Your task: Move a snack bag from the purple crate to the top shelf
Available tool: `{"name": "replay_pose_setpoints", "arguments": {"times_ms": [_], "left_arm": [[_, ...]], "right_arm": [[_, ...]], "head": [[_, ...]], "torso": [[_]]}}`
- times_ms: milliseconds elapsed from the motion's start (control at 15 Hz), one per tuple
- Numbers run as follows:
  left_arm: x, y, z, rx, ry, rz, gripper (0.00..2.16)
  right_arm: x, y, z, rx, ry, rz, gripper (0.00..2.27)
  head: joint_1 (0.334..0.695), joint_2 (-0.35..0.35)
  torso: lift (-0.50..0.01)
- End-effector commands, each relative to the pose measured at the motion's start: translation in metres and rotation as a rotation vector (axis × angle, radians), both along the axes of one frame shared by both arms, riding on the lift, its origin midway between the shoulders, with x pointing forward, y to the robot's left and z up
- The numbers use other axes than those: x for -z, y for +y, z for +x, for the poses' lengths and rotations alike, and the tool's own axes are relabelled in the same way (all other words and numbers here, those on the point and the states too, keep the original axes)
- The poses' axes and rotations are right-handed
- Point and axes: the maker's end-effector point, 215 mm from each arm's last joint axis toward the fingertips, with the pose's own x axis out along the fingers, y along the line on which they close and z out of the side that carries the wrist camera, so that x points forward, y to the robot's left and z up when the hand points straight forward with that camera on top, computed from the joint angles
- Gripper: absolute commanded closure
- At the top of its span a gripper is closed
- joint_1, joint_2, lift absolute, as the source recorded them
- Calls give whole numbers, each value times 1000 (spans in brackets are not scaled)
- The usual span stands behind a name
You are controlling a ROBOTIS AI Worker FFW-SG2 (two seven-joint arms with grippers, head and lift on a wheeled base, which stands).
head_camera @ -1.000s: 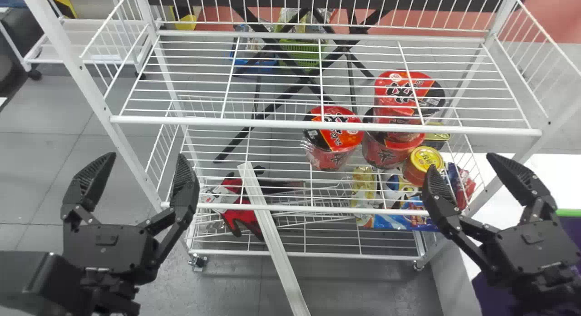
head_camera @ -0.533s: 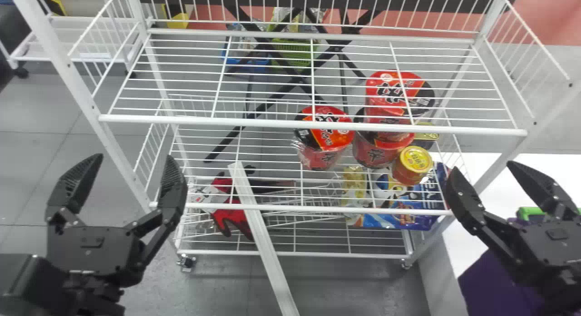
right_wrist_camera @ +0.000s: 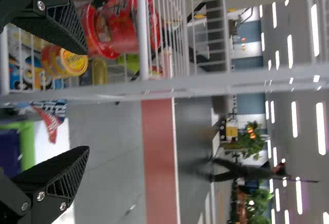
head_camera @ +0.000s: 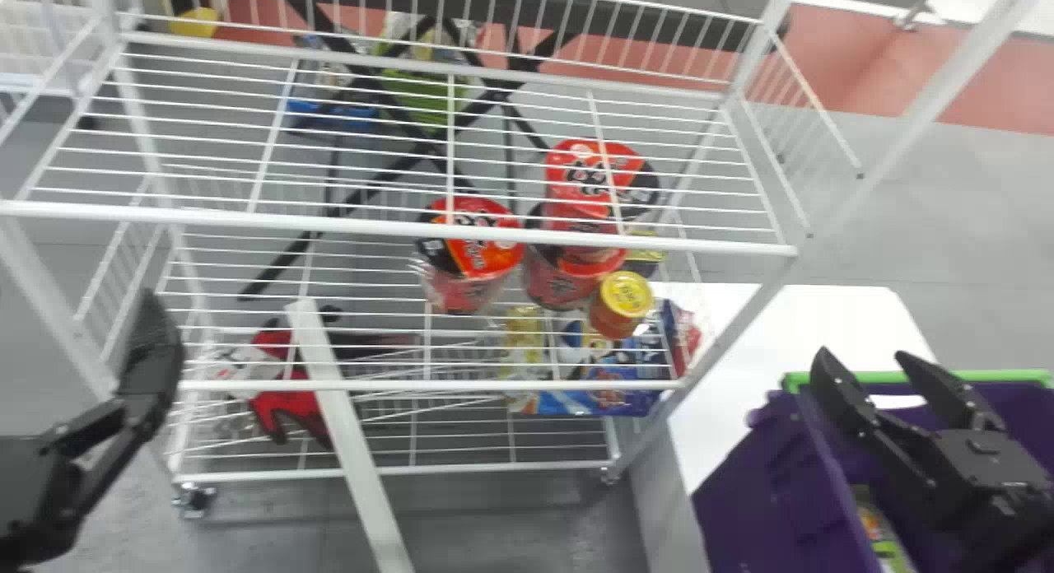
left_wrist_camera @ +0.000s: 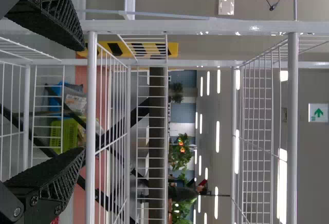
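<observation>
right gripper (head_camera: 858, 359) spread, empty, tips by purple crate's (head_camera: 741, 507) far rim | snack bag (head_camera: 879, 528) inside, robot-side of tips — right arm nearer | left gripper (left_wrist_camera: 83, 99) spread — next likely back off, then down

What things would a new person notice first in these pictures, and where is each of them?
The eye would probably go first to the bright red round tubs, below the white wire top shelf. Next might come the purple plastic crate with a green rim, at the head view's lower right, where the black two-fingered right claw appears against it, fingers apart.
</observation>
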Motion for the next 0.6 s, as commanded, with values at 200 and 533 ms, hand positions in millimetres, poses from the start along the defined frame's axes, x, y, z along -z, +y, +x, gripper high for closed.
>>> {"name": "replay_pose_setpoints", "arguments": {"times_ms": [200,533], "left_arm": [[4,-1,1,1,6,0,130],[9,-5,1,2,19,1,130]], "right_arm": [[37,-96,-48,134,146,194,178],[64,-141,-74,165,275,214,178]], "head": [[695,-350],[695,-350]], "torso": [[-457],[-457]]}}
